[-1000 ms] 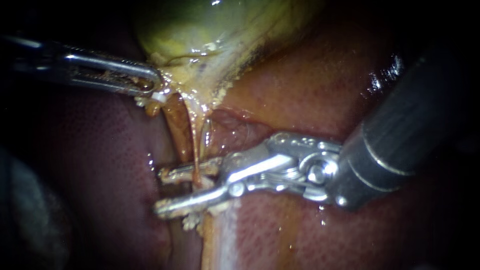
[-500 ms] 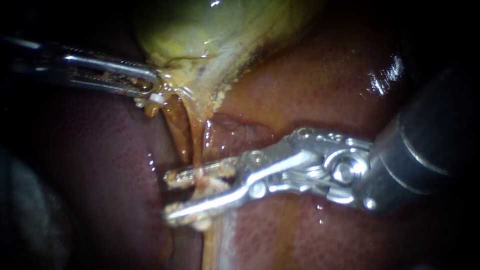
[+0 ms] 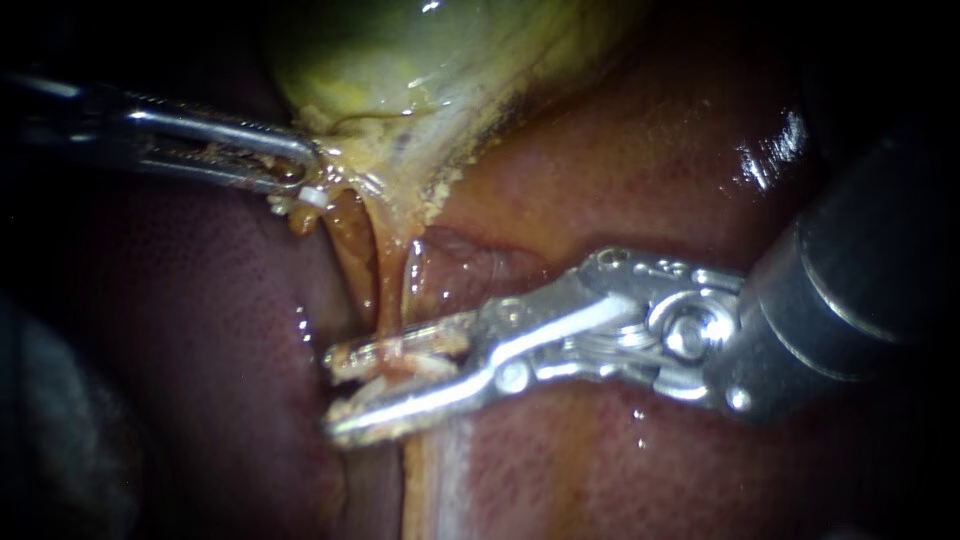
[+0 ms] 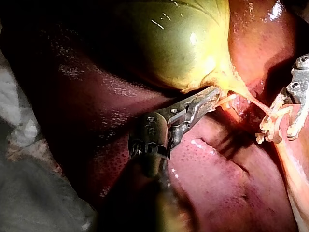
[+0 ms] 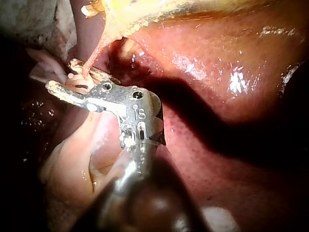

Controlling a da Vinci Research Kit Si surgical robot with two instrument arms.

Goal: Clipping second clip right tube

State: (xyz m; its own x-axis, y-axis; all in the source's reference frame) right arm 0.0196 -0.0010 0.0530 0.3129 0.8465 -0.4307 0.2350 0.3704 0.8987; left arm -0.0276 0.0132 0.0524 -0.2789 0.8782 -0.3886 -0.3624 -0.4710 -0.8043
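- Tube (image 3: pixel 388 290) runs down from the neck of the gallbladder (image 3: pixel 400 60) over the liver (image 3: pixel 620 170) and passes between the jaws of your right instrument (image 3: pixel 345 390).
- Your right instrument's jaws are open around the tube, not squeezing it; pale scraps cling to them.
- Your left instrument (image 3: pixel 300 172) has its jaws clenched on the gallbladder's lower edge, just beside the tube's top.

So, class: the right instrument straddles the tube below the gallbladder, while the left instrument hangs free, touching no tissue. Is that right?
Not quite. The left instrument is not free: it holds the gallbladder at its lower edge, as the left wrist view shows. The right instrument does straddle the tube below the gallbladder.
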